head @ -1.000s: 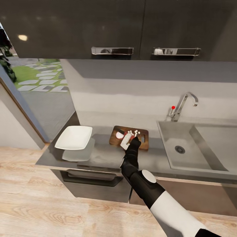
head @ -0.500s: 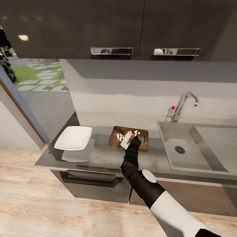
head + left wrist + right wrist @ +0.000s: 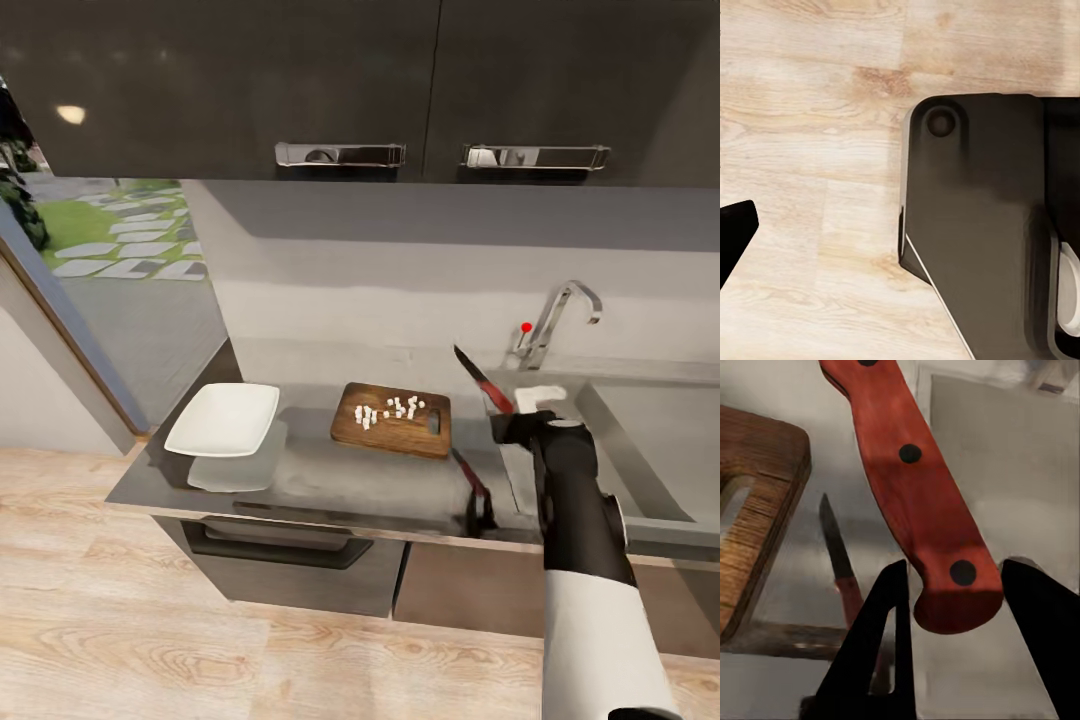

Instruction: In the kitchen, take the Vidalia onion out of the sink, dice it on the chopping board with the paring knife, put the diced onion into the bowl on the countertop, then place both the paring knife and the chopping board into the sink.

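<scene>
- While the right arm stands raised over the counter's edge beside the sink [image 3: 640, 470], its right gripper [image 3: 520, 412] has the paring knife [image 3: 484, 381] clamped by the butt of the handle; the knife's long axis slants up and away toward the back wall, with the dark blade tip uppermost.
- Right wrist view: the red-orange handle [image 3: 916, 502] with three dark rivets runs away from the camera, and both black fingers [image 3: 881, 641] press against its rounded end. The blade itself is cut off past the frame edge.
- Same view: a second, smaller knife shape [image 3: 840, 559] below is the knife's reflection in the glossy countertop [image 3: 330, 475]; the head view shows that reflection too, near the counter's front edge.
- Chopping board [image 3: 392, 419]: lies flat on the countertop between bowl and sink, long axis running left-right, slot handle at the sink-side end. The wrist view catches that slotted corner [image 3: 754, 502].
- Diced onion [image 3: 390, 408]: small whitish bits scattered over the middle of the board, seen from the head camera; too small to count.
- Bowl [image 3: 224, 418]: white, squarish, on the countertop's left end, well apart from the board; nothing can be made out inside it.
- Tap [image 3: 556, 318]: chrome, red knob at its base, behind the basin.
- Left wrist view: wooden floor [image 3: 810, 150] and a dark part of the robot's body [image 3: 975, 225]; a black tip shows at the frame edge, and I cannot tell how the left gripper stands.
</scene>
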Controlling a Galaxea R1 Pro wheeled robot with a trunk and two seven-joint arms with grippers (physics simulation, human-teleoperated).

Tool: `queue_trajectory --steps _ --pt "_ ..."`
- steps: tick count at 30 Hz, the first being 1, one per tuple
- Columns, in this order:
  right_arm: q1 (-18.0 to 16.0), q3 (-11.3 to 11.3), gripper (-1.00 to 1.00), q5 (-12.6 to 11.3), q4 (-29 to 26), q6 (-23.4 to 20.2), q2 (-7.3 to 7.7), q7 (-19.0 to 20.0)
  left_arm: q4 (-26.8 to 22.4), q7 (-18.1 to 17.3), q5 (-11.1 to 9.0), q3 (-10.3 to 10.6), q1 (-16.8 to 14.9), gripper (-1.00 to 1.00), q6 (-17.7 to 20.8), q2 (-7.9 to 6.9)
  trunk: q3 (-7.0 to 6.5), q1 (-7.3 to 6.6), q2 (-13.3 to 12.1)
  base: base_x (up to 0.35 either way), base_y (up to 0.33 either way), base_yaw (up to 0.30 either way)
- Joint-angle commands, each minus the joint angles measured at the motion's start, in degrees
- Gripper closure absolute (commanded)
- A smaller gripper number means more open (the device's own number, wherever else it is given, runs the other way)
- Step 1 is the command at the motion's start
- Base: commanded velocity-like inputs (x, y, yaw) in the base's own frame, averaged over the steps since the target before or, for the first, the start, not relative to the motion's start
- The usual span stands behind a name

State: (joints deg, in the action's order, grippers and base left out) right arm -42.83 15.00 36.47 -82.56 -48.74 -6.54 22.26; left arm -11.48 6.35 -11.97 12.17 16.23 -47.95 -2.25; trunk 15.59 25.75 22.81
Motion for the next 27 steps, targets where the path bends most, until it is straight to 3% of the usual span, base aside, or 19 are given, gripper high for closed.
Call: queue_trajectory --steps 1,2,4,6,12,21,27 --pt "-0.1 3.7 1.00 0.2 0.1 0.2 0.44 2.7 -0.3 0.5 -0.1 0.5 0.0 -1.00 0.0 -0.08 0.09 0.03 0.1 0.000 0.000 0.000" --pt "-0.1 7.6 1.00 0.2 0.3 1.9 0.76 3.9 -0.5 0.6 -0.1 0.5 0.0 -1.00 0.0 -0.12 0.09 0.03 0.1 0.000 0.000 0.000" --pt "-0.1 13.1 1.00 0.2 0.8 6.9 0.98 4.8 -0.5 0.7 -0.1 0.5 0.0 -1.00 0.0 -0.21 0.09 0.03 0.1 0.000 0.000 0.000" --pt "-0.1 15.7 1.00 0.4 0.9 9.8 1.10 5.0 -0.5 0.7 -0.1 0.5 0.0 -1.00 0.0 -0.22 0.09 0.03 0.1 0.000 0.000 0.000" --pt "-0.1 20.9 1.00 0.4 1.1 11.1 2.77 5.1 -0.4 0.7 -0.1 0.5 0.0 -1.00 0.0 -0.14 0.09 0.03 0.1 0.000 0.000 0.000" --pt "-0.1 21.3 1.00 0.4 8.6 11.0 2.57 4.6 -0.4 0.8 -0.2 0.4 0.0 -1.00 0.0 0.05 0.09 0.03 0.1 0.060 -0.084 0.000" --pt "-0.1 21.3 1.00 0.4 9.0 6.9 2.39 2.1 -0.3 0.8 -0.2 0.5 0.0 -1.00 0.0 0.05 0.14 0.03 0.1 0.179 -0.188 0.000"
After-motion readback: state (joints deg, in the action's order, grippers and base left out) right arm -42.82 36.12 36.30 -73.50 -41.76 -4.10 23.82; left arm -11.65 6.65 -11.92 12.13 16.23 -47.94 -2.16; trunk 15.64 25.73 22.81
